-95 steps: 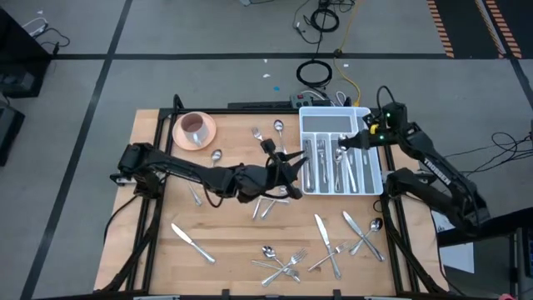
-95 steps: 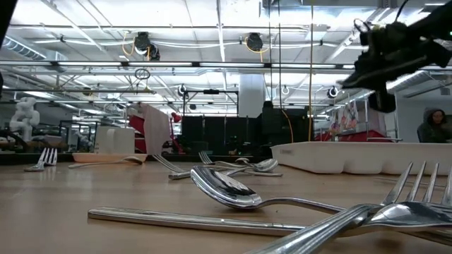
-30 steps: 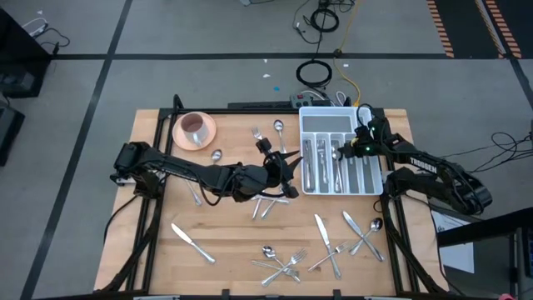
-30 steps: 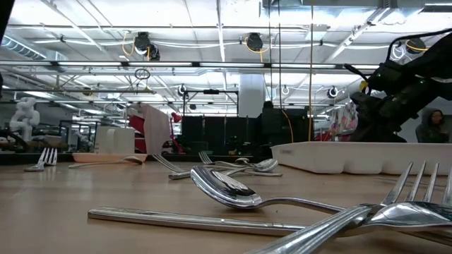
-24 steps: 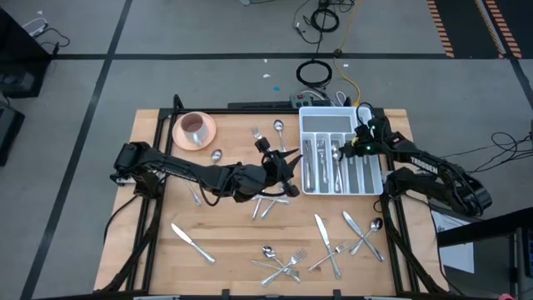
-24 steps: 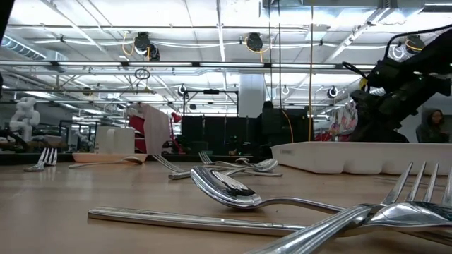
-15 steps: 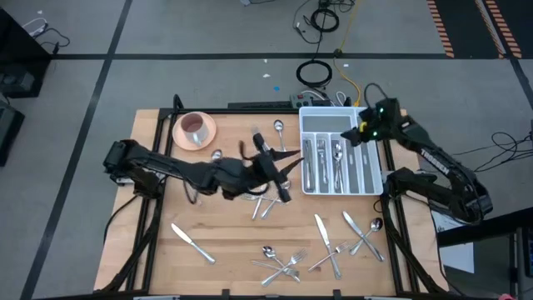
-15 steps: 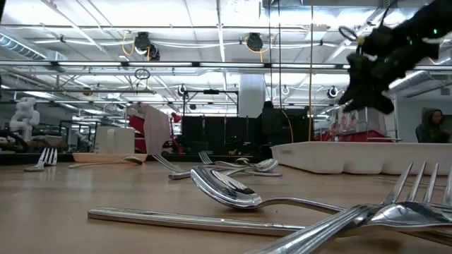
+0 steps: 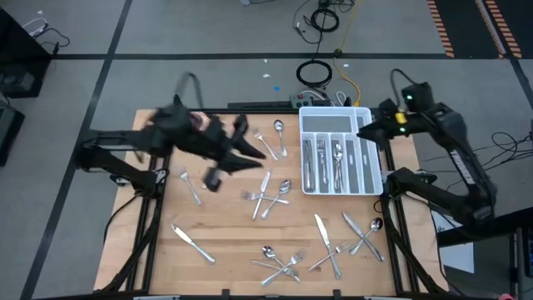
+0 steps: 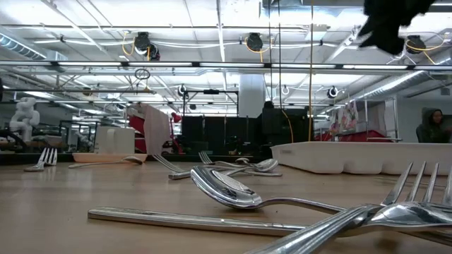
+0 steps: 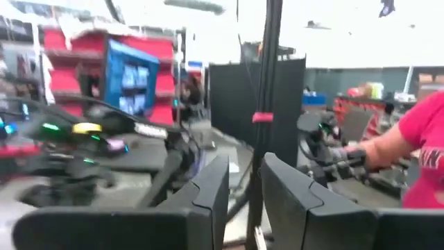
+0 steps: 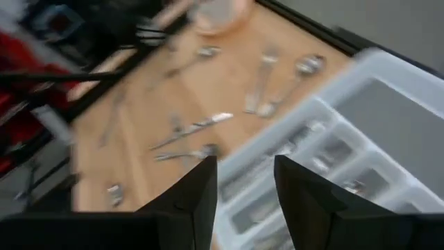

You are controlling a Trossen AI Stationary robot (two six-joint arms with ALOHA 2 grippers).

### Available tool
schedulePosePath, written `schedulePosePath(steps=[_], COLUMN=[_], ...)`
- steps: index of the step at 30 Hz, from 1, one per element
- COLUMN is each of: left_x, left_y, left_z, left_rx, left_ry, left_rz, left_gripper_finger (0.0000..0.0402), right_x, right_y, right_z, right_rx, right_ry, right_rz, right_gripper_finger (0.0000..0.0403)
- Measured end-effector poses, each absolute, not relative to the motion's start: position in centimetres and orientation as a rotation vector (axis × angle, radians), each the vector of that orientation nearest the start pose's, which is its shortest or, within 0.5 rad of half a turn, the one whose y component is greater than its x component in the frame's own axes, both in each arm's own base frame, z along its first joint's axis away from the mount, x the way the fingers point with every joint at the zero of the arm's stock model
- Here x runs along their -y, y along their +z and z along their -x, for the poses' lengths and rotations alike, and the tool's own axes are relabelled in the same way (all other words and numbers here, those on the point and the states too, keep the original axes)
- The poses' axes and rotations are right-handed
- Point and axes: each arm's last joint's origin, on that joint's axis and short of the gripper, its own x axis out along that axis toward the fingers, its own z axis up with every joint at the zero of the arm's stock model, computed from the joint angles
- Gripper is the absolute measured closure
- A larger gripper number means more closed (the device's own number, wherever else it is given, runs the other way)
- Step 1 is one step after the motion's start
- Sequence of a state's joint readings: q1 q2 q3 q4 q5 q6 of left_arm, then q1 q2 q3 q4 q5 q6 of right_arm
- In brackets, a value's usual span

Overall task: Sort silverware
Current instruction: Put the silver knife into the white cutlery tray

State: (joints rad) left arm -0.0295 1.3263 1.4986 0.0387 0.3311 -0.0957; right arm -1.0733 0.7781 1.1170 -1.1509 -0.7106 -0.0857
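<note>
The silverware lies scattered on the wooden table: a crossed heap left of the white divided tray, a knife, a cluster at the near edge, and knives and a spoon near the tray. Several pieces lie in the tray's slots. My left gripper is raised and blurred over the far-left table; its fingers stand slightly apart with nothing seen between. My right gripper hangs open and empty high over the tray's far right corner, and the tray shows past its fingers.
A pink cup on its saucer sits at the far left, partly under my left arm. In the low view a spoon, a knife and forks lie close, with the tray behind. A person's arm shows in the room.
My left gripper rose from the heap beside the tray and swung fast toward the table's far left, tipping up to look level into the room. My right gripper rose higher over the tray's right side and opened partway. The heap stayed on the table.
</note>
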Motion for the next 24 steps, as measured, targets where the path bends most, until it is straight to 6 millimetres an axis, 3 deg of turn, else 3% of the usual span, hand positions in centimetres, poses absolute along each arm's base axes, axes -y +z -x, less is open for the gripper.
schedulePosePath(steps=[3, 7, 10, 13, 16, 19, 24], left_x=[1.3, 1.5, 2.0, 2.5, 2.9, 3.2, 3.4], left_y=[49.7, 51.1, 51.2, 50.0, 48.7, 48.6, 48.7], left_z=[-25.6, -23.4, -22.4, -22.3, -22.6, -22.5, -22.5], left_rx=[0.250, 0.315, 0.276, 0.136, 0.015, 0.012, 0.027], left_ry=[-0.323, -0.357, -0.401, -0.408, -0.374, -0.353, -0.353], left_rz=[0.128, 0.209, 0.234, 0.248, 0.233, 0.185, 0.142], left_gripper_finger=[0.0311, 0.0311, 0.0311, 0.0311, 0.0311, 0.0311, 0.0311], right_x=[5.4, 1.6, -1.0, -3.2, -5.0, -6.3, -6.8], right_y=[37.7, 37.9, 37.1, 36.2, 35.7, 35.4, 36.7], right_z=[-5.6, -3.7, -2.0, -0.5, 0.4, 0.6, -0.2], right_rx=[-0.521, -0.442, -0.406, -0.345, -0.252, -0.164, -0.039], right_ry=[-0.252, -0.099, -0.099, -0.085, -0.090, -0.125, -0.065], right_rz=[-0.512, -0.577, -0.606, -0.622, -0.606, -0.533, -0.419], right_gripper_finger=[0.0265, 0.0265, 0.0265, 0.0265, 0.0265, 0.0265, 0.0265])
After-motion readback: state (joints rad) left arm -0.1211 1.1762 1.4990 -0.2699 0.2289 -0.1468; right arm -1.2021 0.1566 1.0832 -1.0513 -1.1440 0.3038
